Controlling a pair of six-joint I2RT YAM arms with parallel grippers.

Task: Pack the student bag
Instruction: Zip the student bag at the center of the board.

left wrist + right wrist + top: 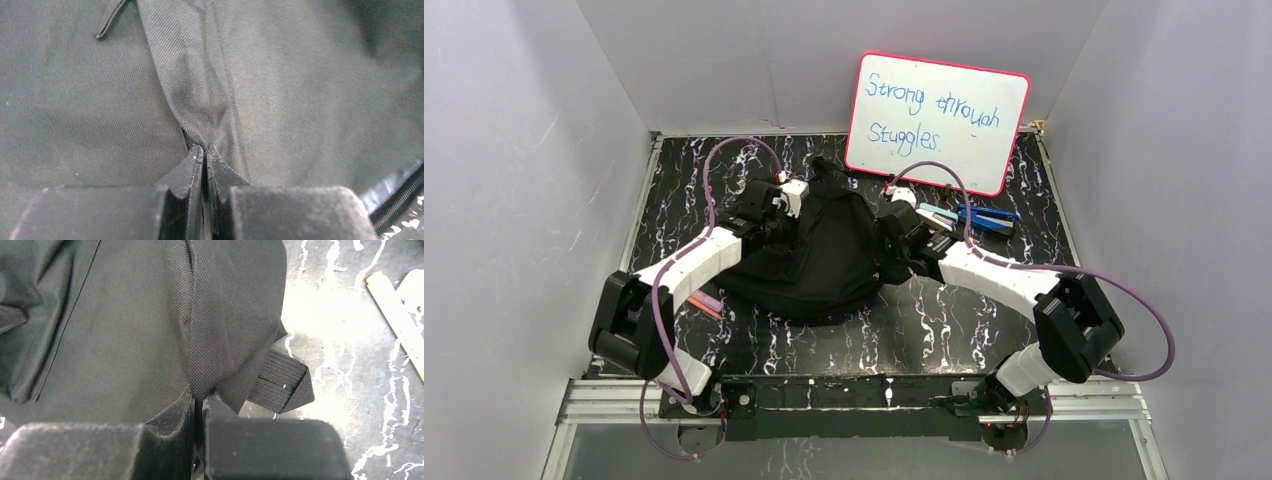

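Presently, the student bag (824, 255) lies at the centre of the surface (914, 330) as a slumped black mound between the two arms. A whiteboard (936, 122) leans at its 1 o'clock. A blue-handled tool (986, 215) lies at its 3 o'clock.

**Left pincer** (205, 150): fully closed. The jaws meet on a raised fold of bag fabric, where a webbing band (195, 85) runs down into the grip. Seen from above, it engages the bag at the 10 o'clock edge. A zip (400, 197) shows at 4 o'clock in the wrist view and is not gripped.

**Right pincer** (198, 401): jaws drawn together on a coarse-weave fold at the bag's 2 o'clock edge. A strap loop (282, 382) sits just beside the grip at 3 o'clock and is free.

**Reason for the hold (judgement):**
- Soft fabric offers no rigid handle, so pinching a fold is the practical purchase.
- Matched grips on opposite upper edges suggest the bag is to be lifted, spread or turned to present its opening.
- With both pincers occupied, nothing can be loaded, so packing appears to be at an early stage.

**Arm pose:** both arms reach forward from bases at 6 o'clock. The left elbow is set out toward 9 o'clock and the right toward 3 o'clock. The forearms converge inward, with the wrists pitched down onto the bag.
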